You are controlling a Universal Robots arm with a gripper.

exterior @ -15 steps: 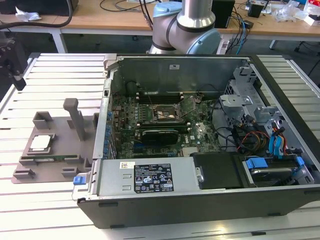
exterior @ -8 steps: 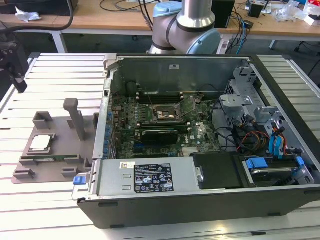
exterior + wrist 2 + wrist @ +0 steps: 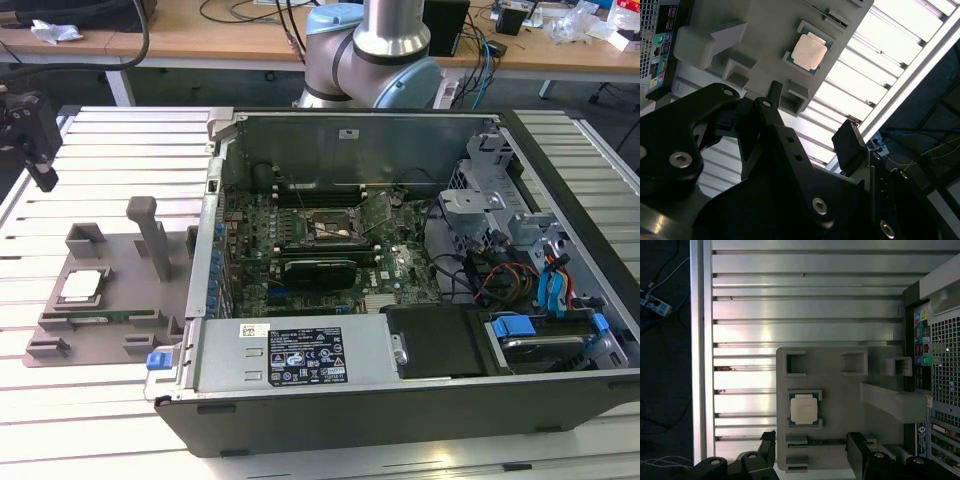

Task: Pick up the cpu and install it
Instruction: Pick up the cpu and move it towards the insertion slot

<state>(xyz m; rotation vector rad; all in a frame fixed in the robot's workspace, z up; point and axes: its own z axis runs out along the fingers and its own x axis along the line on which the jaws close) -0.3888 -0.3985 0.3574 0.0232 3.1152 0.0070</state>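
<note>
Our tool (image 3: pixel 812 451) hangs spread and empty over the desk (image 3: pixel 110 150). The cpu (image 3: pixel 82 287) lies in its grey holder tray (image 3: pixel 125 285), lower left of the exterior view. We'd centre above it, fingers square to its edges, gripping gently.

exterior view: high, oblique over computer case (image 3: pixel 400 425) | both wrist views: downward, sharing holder tray (image 3: pixel 840 405) (image 3: pixel 765 30)

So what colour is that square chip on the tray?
The cpu is silver with a green edge; first wrist view.
</note>
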